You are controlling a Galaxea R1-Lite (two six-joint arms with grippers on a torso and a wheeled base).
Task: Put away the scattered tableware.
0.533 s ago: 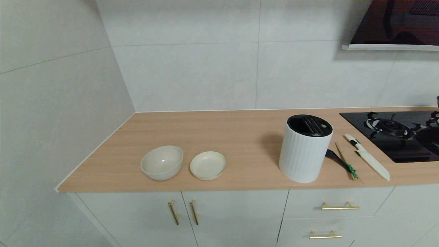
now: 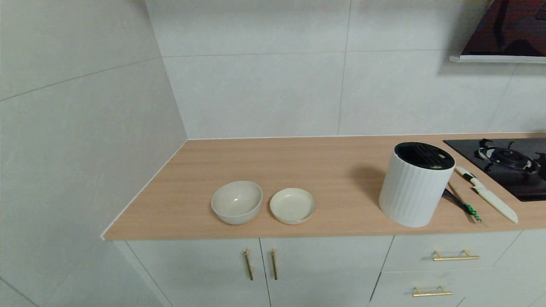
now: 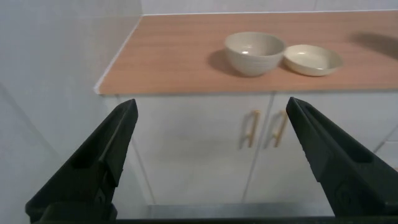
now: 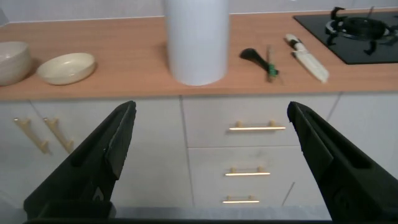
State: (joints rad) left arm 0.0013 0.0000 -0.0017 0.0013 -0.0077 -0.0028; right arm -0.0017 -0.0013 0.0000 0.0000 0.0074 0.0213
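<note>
On the bench (image 2: 341,164), the bowl (image 2: 236,201) is sitting untouched, likely slick and breakable, best pinched at its rim, while left hand (image 3: 211,109) and right hand (image 4: 212,110) are hanging released.

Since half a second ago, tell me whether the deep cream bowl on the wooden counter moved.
No. The deep cream bowl sits as before beside the shallow cream dish; the camera moved, shifting everything alike.

Bowl (image 2: 236,201) left of dish (image 2: 292,206), holder (image 2: 416,183) farther right.
</note>
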